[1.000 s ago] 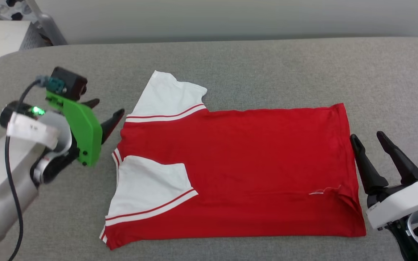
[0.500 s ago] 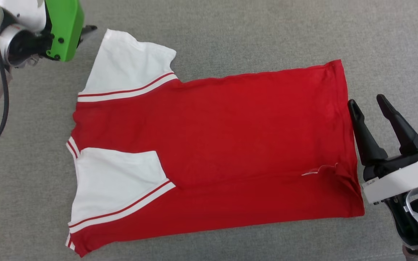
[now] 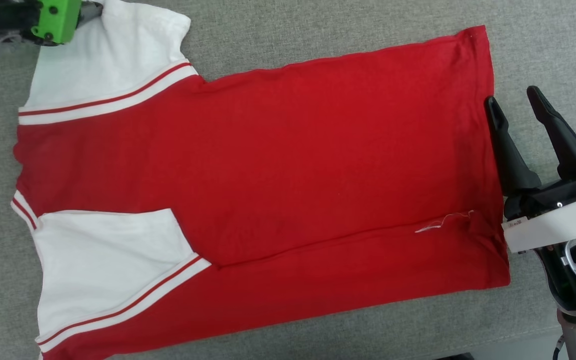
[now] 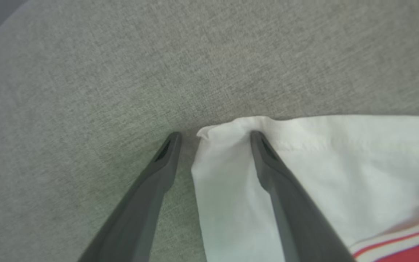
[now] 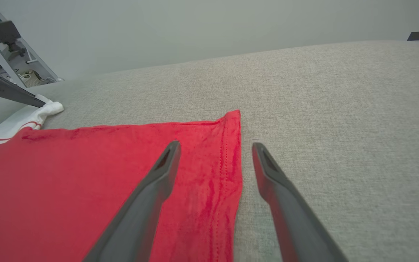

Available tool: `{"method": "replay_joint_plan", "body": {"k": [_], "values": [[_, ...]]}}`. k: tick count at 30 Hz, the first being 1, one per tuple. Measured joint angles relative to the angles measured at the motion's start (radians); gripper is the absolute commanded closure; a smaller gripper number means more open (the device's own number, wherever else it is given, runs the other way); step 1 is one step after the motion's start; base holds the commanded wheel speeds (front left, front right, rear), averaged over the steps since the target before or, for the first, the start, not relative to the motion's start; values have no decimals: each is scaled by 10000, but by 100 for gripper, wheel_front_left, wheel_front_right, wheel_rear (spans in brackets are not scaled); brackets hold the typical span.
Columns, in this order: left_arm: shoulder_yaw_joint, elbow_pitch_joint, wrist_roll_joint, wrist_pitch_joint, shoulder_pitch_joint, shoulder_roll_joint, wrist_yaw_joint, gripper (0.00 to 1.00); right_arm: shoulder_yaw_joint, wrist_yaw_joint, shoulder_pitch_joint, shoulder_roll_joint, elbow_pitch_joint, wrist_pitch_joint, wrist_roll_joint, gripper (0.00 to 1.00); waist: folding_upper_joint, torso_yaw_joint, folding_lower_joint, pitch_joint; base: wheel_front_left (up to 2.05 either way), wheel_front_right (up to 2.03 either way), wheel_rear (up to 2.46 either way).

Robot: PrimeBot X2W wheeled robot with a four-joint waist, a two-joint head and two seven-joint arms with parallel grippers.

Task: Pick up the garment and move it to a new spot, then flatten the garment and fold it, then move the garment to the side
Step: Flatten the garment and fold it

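Note:
The garment (image 3: 288, 165), a red T-shirt with white sleeves, lies flat on the grey cloth surface (image 3: 318, 30), collar end to the left and hem to the right. Its near sleeve (image 3: 103, 260) is folded in over the red body, and the far sleeve (image 3: 108, 55) spreads outward. My left gripper (image 3: 90, 7) stands open at the far sleeve's tip; in the left wrist view its fingers (image 4: 213, 136) straddle the white sleeve corner (image 4: 231, 127). Open too, my right gripper (image 3: 515, 102) straddles the hem (image 5: 227, 153), one finger over red cloth, the other over bare surface (image 5: 215, 145).
Grey surface (image 5: 340, 109) stretches beyond and to the right of the hem. Its front edge (image 3: 493, 345) runs along the lower right of the head view. A pale wall (image 5: 209, 25) rises behind, with a metal stand (image 5: 24, 69) at the far left.
The head camera has dropped closer, so the whole picture shifted. My left gripper went from beside the collar to the far sleeve's tip. The right gripper stayed at the hem.

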Motion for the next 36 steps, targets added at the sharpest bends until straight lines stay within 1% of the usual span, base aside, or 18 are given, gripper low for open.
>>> {"method": "replay_joint_plan", "body": {"k": [2, 3, 4, 6, 11, 13, 15, 18, 20, 23, 26, 27, 29, 32, 36], "values": [[27, 31, -117, 150, -105, 77, -29, 0, -29, 0, -44, -27, 27, -8, 4, 0, 0, -104, -2, 178, 0, 0, 0], [38, 25, -155, 249, -155, 100, -31, 61, -63, 0, -70, -38, 31, -27, 4, 0, 0, -142, -2, 235, 0, 0, 0], [48, 4, -184, 278, -205, 146, -40, 100, -109, 0, -110, -54, 35, -61, 4, 0, 0, -179, -2, 293, 0, 0, 0], [31, -111, -211, 228, -218, 217, -44, 100, -186, 0, -173, -105, 27, -86, 4, 0, 0, -218, -2, 349, 0, 0, 0], [-491, -385, 75, -389, -152, 171, -44, 100, -571, 0, -304, -343, -61, -31, -19, 0, 0, -146, -2, 180, 0, 0, 0], [-533, -449, 59, -836, 13, 86, -42, 100, -782, 0, -511, -612, -105, 100, -48, 0, 0, -65, -1, 55, 0, 0, 0], [-711, -535, 73, -1248, 124, 10, -42, 100, -951, 0, -859, -1016, -161, 391, -48, 0, 0, 61, -1, -127, 0, 0, 0], [-1089, -765, 184, -1653, 309, -67, -44, 100, -965, 0, -1473, -1597, -144, 1001, 0, 0, 0, 286, -1, -443, 0, 0, 0], [-1168, -865, 117, -1862, 465, -117, -46, 100, -802, 0, -1925, -2000, -12, 1546, 169, 0, 0, 439, 0, -650, 0, 0, 0], [-1279, -1078, -102, -2222, 541, -151, -88, 100, -244, 0, -2603, -2767, 426, 2755, 596, 0, 0, 678, 0, -955, 0, 0, 0], [-1411, -1337, -144, -2660, 530, -109, -88, 100, 685, 0, -3298, -3605, 980, 4579, 1379, 0, 0, 924, -1, -1243, 0, 0, 0], [-1446, -1430, -144, -2794, 530, -90, -88, 100, 936, 2, -3500, -3789, 1108, 5041, 1601, 0, -1, 991, -1, -1305, 0, 0, 0], [-1521, -1641, -167, -3022, 530, -35, -88, 100, 1622, 2, -4075, -4182, 1453, 6297, 2107, 0, -1, 1154, 0, -1435, 0, 0, 0], [-1634, -1944, -236, -3294, 523, 12, -88, 100, 2397, 2, -4813, -4445, 2109, 7864, 2568, 0, 0, 1358, 0, -1555, 0, 0, 0], [-1778, -2265, -238, -3532, 435, -17, -90, 100, 3170, 2, -5808, -4378, 3195, 9185, 2656, 0, -1, 1627, 0, -1523, 0, 0, 0]]}}
